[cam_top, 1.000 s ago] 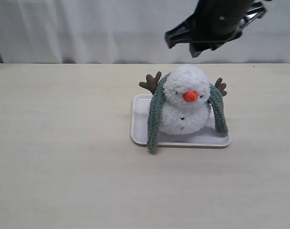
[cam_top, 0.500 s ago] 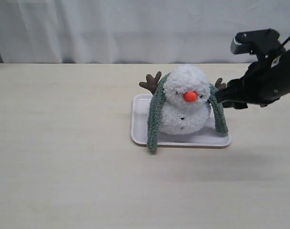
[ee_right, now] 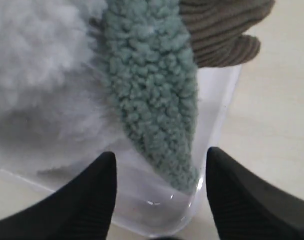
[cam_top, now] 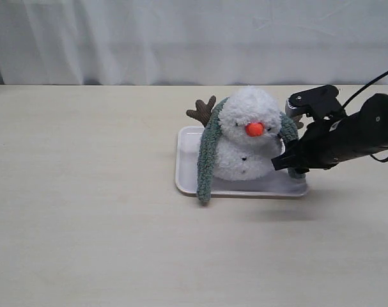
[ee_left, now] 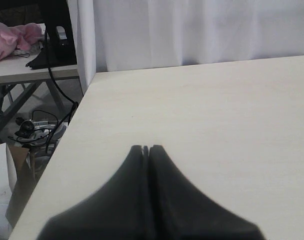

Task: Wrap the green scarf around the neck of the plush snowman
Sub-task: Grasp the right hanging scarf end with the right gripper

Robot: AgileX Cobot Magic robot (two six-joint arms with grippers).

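The plush snowman (cam_top: 248, 137) sits on a white tray (cam_top: 188, 173) at mid table. The green scarf (cam_top: 207, 157) is draped behind its head, one end hanging down each side; the neck crease is not wrapped in front. My right gripper (cam_top: 289, 165) is low at the snowman's right side, over the scarf's right end, which it partly hides. In the right wrist view the right gripper (ee_right: 161, 161) is open, its fingers either side of the scarf's tip (ee_right: 157, 107), not touching it. My left gripper (ee_left: 146, 148) is shut and empty over bare table, out of the exterior view.
A brown twig arm (cam_top: 202, 110) sticks out on each side behind the scarf; one (ee_right: 224, 30) lies beside the upper scarf. The tray's corner (ee_right: 192, 210) lies under the right fingers. A curtain hangs behind the table; the table's edge (ee_left: 66, 145) runs beside the left gripper.
My right arm has swung from above and behind the snowman down to its right side, and now sits low over the scarf's right end. Snowman and scarf have not moved.
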